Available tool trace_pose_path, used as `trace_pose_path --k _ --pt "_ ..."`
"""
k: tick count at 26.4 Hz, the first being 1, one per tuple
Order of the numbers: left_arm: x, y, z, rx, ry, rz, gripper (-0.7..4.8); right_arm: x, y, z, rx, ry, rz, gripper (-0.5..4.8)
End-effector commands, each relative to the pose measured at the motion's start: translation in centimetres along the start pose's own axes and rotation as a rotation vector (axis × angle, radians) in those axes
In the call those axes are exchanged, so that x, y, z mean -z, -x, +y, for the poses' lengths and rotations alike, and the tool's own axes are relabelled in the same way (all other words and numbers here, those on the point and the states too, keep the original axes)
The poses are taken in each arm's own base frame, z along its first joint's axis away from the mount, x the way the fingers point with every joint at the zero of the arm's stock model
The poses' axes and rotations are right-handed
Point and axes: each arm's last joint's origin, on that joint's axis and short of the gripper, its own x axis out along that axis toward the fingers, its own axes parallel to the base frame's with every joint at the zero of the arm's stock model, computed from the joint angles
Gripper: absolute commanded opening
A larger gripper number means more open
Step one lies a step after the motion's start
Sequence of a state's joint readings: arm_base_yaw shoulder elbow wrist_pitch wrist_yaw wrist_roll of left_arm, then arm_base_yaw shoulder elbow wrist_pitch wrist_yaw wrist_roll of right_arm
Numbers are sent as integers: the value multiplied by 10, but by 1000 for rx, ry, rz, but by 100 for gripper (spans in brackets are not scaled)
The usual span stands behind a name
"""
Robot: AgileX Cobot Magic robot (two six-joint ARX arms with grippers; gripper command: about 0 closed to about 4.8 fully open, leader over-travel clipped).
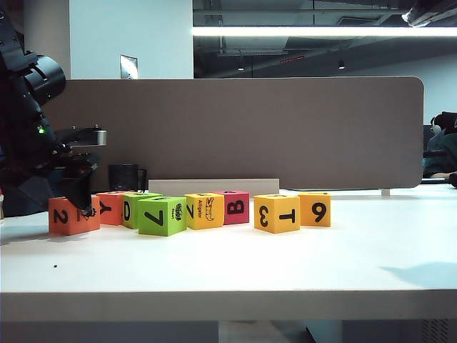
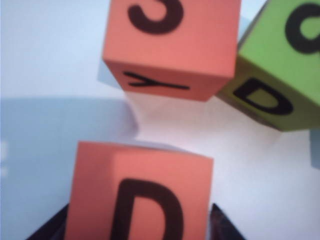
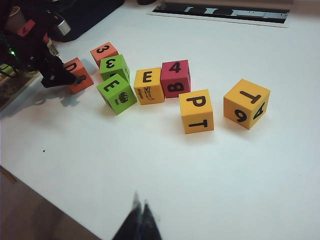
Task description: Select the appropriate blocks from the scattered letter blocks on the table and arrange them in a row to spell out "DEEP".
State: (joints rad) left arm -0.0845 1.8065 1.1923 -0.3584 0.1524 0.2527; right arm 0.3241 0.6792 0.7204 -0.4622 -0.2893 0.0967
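The white table (image 1: 300, 264) carries 8 cubes in a loose row. The left gripper (image 1: 80, 202) is down at the left end of that row, its dark fingers (image 2: 47, 227) on either side of the salmon-orange D cube (image 2: 140, 192), which faces the exterior camera with a 2; the fingers are spread about the cube's width, and I cannot tell whether they press it. Next along are a salmon cube marked Y (image 1: 111, 207), a green D cube (image 2: 272, 95), the lime-green 7 cube (image 1: 161, 216), the yellow alligator cube (image 1: 205, 210), the pink-red B cube (image 1: 235, 206), the yellow 3 cube (image 1: 276, 213) and the yellow 9 cube (image 1: 315, 209). The right gripper (image 3: 139, 218) hangs well apart above the bare near side of the table, its tips together.
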Motion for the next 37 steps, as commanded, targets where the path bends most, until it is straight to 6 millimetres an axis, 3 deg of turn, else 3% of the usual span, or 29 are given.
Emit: trace_pose_path --k 1,7,18,21,26,27,30,31,37 --pt "-4 2 -4 9 24 -22 299 -3 1 0 -3 4 -13 -5" --pt "-8 5 -9 42 103 0 299 -3 1 0 -3 4 -13 -6" --pt "-36 43 -24 93 204 167 299 -3 1 0 -3 4 -13 -6" --pt "-38 44 -23 59 183 157 300 -3 1 0 -3 4 -13 -6" --pt "-39 43 -21 9 -24 150 310 -3 1 0 -4 4 -12 -5" --pt "-39 43 -21 10 -45 148 320 -3 1 0 -4 4 -12 -6" --pt "-40 42 -21 15 -111 136 460 -3 1 0 -4 4 -12 -6" --pt "-40 42 -21 16 -134 134 479 -3 1 0 -4 4 -12 -6" --pt "-40 35 -20 18 -182 126 479 -3 1 0 -4 4 -12 -6"
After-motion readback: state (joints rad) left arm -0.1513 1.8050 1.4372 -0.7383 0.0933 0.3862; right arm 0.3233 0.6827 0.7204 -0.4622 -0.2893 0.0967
